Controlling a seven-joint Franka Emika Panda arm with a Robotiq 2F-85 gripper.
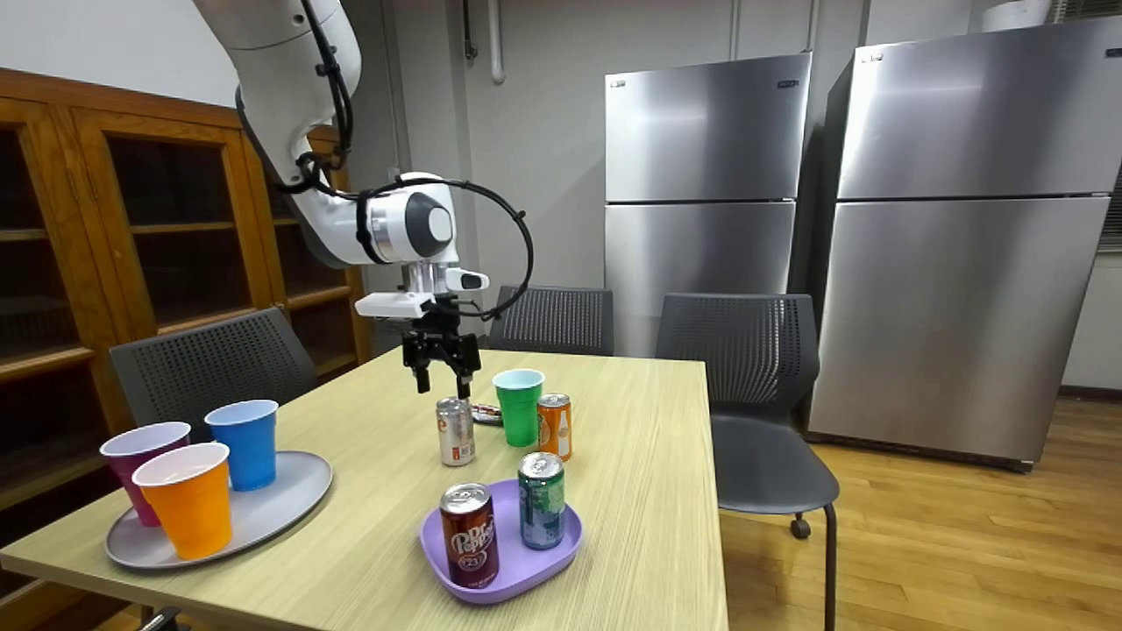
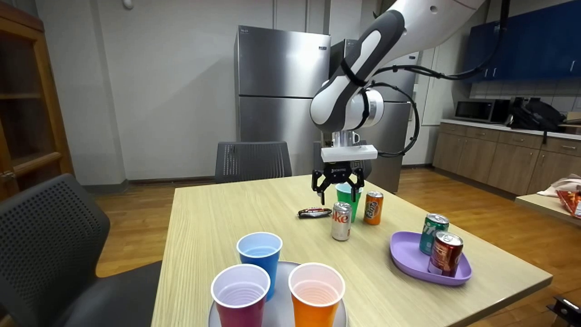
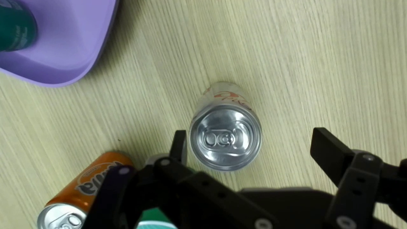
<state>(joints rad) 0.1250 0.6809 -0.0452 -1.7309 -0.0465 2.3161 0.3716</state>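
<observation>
While two steel refrigerators [image 1: 706,263] stand behind the table [image 1: 631,491], their badges too small to read, the robot arm [image 1: 294,114] slopes down from above, bends at the wrist and points the gripper [image 1: 443,386] straight down over the table's middle. A gray tray [image 1: 294,486] lies at the table's left corner in an exterior view; a purple tray [image 2: 407,254] lies near its right corner in an exterior view. The gray tray carries the orange cup [image 1: 188,517], the maroon cup [image 2: 240,314] and the blue cup [image 1: 250,451]; the green cup [image 1: 519,412] stands on the table.

The purple tray carries the dark red can [image 1: 471,543], labeled "Dr Pepper" and "23", and the green can [image 2: 428,238], bearing the letters "it". The orange can [image 2: 373,208], labeled "Fanta", stands beside the green cup. The silver can [image 2: 341,222], showing the letters "ke", stands upright inside the table's edges, between the green cup and the gray tray. A dark wrapper [image 2: 314,212] lies near it, its print not legible.

The fingers [image 3: 329,152] are released and spread wider than the silver can, gripping nothing. In the wrist view the silver can appears between them; in both exterior views they end just above its top.
</observation>
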